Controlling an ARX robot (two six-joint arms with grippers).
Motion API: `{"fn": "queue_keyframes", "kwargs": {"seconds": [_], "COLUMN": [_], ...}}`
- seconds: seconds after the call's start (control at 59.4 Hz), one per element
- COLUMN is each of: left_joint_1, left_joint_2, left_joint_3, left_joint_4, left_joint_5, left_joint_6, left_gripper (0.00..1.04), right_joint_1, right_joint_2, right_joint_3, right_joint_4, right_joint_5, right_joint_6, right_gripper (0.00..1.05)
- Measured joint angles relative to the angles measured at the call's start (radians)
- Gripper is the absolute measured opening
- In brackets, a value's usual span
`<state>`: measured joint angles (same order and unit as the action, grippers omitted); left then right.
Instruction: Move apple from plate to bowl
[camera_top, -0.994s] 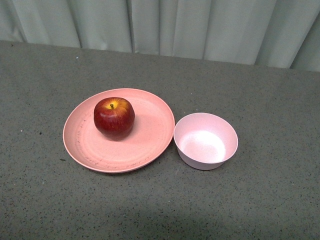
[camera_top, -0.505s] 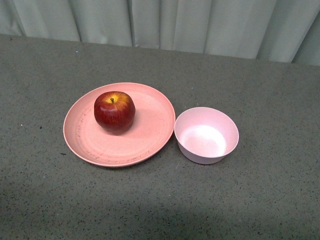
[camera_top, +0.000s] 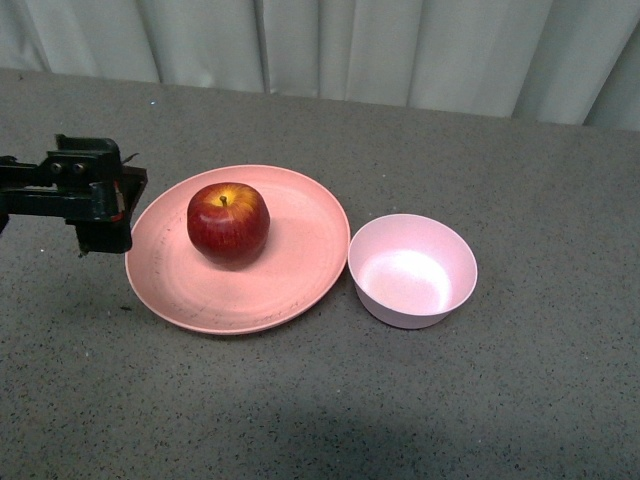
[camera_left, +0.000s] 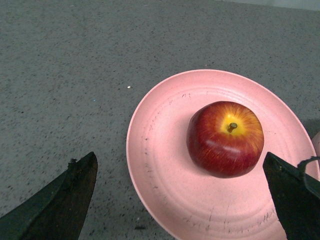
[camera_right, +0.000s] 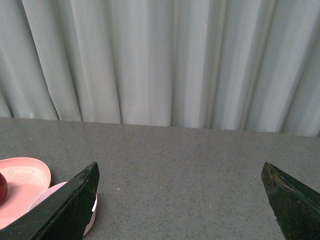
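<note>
Since half a second ago, my left gripper (camera_top: 108, 215) has come into the front view at the left edge, just beside the plate's (camera_top: 300, 270) left rim. I see the apple (camera_top: 228, 223) sitting stem-up on that plate, left of its centre, untouched. The bowl (camera_top: 400, 312) stands empty right of the plate, rims close; I cannot tell whether they touch. In the left wrist view the fingers are spread wide, with the apple lying between and beyond them. The right gripper (camera_right: 181, 200) is spread too, holding nothing, over grey table (camera_top: 500, 400) facing the pale curtain (camera_top: 400, 50).
</note>
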<state>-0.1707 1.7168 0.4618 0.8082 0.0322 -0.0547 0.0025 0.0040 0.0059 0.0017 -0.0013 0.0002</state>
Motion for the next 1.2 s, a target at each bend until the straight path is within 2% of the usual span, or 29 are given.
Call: {"fn": "queue_keyframes", "kwargs": {"seconds": [0.724,0.927,0.944,1.196], "left_joint_1": [-0.046,-0.047,-0.047,-0.058], "left_joint_2": [0.220,0.255,0.271,0.317], "left_joint_3": [0.296,0.342,0.364,0.384], "left_joint_4": [-0.182,-0.234,-0.272,-0.304], "left_joint_5": [0.022,0.058,0.097,0.119], "left_joint_6": [0.000,-0.026,-0.057,-0.042], "left_gripper": [0.98,0.98,0.98,0.98], "right_joint_1": [0.000,0.000,0.000,0.000], "right_joint_2": [0.000,0.000,0.000,0.000], "right_joint_3": [0.000,0.000,0.000,0.000], "right_joint_4": [0.000,0.000,0.000,0.000], "right_joint_5": [0.000,0.000,0.000,0.000], "right_joint_6": [0.000,0.000,0.000,0.000], "right_gripper": [0.95,0.95,0.95,0.95]}}
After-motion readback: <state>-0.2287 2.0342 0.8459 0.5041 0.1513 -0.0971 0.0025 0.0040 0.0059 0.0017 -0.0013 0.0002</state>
